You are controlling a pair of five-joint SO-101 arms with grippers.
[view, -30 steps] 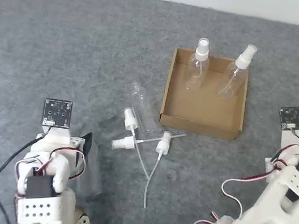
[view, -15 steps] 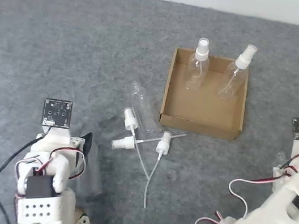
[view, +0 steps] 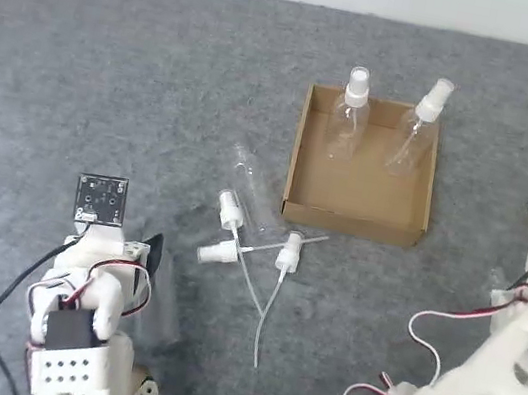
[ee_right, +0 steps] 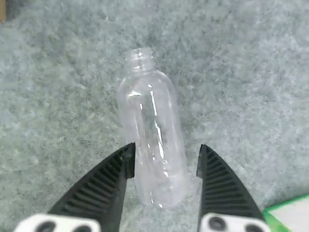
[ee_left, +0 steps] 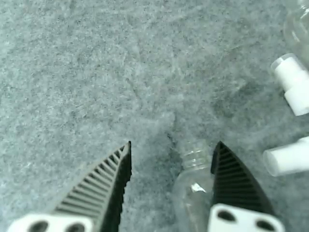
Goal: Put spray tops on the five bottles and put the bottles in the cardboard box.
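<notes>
My left gripper (ee_left: 174,145) is open low over the carpet, and an uncapped clear bottle (ee_left: 193,166) lies between its fingers, close to one of them. In the high view that bottle (view: 162,304) lies beside the left arm at the front left. My right gripper (ee_right: 166,147) is open too and straddles a second uncapped bottle (ee_right: 152,145) lying on the carpet at the right edge. A third bare bottle (view: 250,187) lies left of the cardboard box (view: 353,221). Three loose spray tops (view: 231,212) (view: 219,251) (view: 288,253) lie in the middle.
Two bottles with spray tops (view: 348,120) (view: 415,132) stand against the far wall of the box. Two of the loose spray tops' thin dip tubes (view: 264,319) trail toward the front, the third to the right. Grey carpet (view: 114,61) covers the table, open at the far left.
The right arm has swung to the right, toward the table's right edge. The left arm and all bottles and spray tops stay where they were.
</notes>
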